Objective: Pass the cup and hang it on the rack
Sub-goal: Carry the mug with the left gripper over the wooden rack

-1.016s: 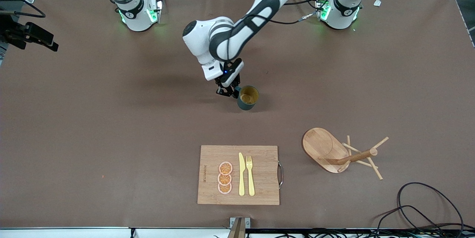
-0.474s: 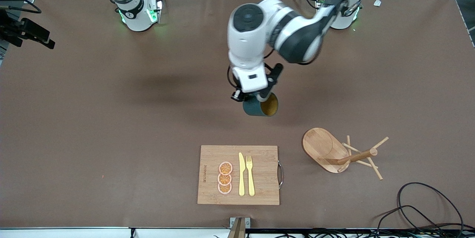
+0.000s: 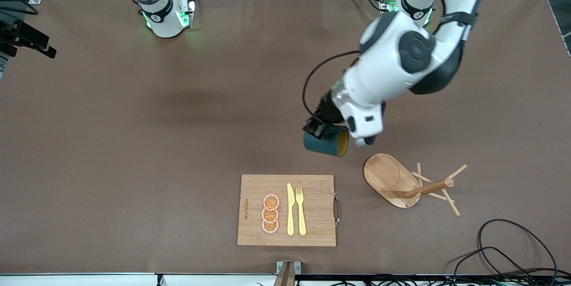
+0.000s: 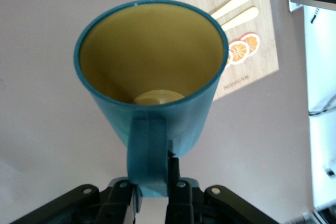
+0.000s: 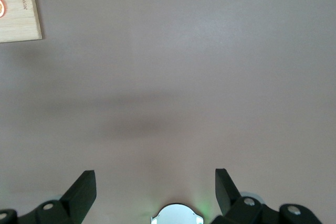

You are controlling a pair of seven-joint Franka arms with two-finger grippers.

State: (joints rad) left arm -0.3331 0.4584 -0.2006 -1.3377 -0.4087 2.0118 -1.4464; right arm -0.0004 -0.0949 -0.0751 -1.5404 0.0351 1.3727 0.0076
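The left claw [image 4: 153,192] pinches the dark teal cup's [image 3: 325,142] handle, carrying it tipped sideways at centre-right of the front view; next, thread the handle onto a peg of the light wooden mug rack [image 3: 412,185]; the right claw [image 5: 155,187] waits spread over bare brown worktop [image 3: 134,143].

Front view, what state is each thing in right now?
Cup: lifted, tipped sideways, held by its handle.
Left hand: shut on the cup's handle, over bare table.
Right hand: open, holding nothing, waiting.
Rack: upright, nothing hanging on it.
Cutting board: flat, knife, fork and orange slices on it.
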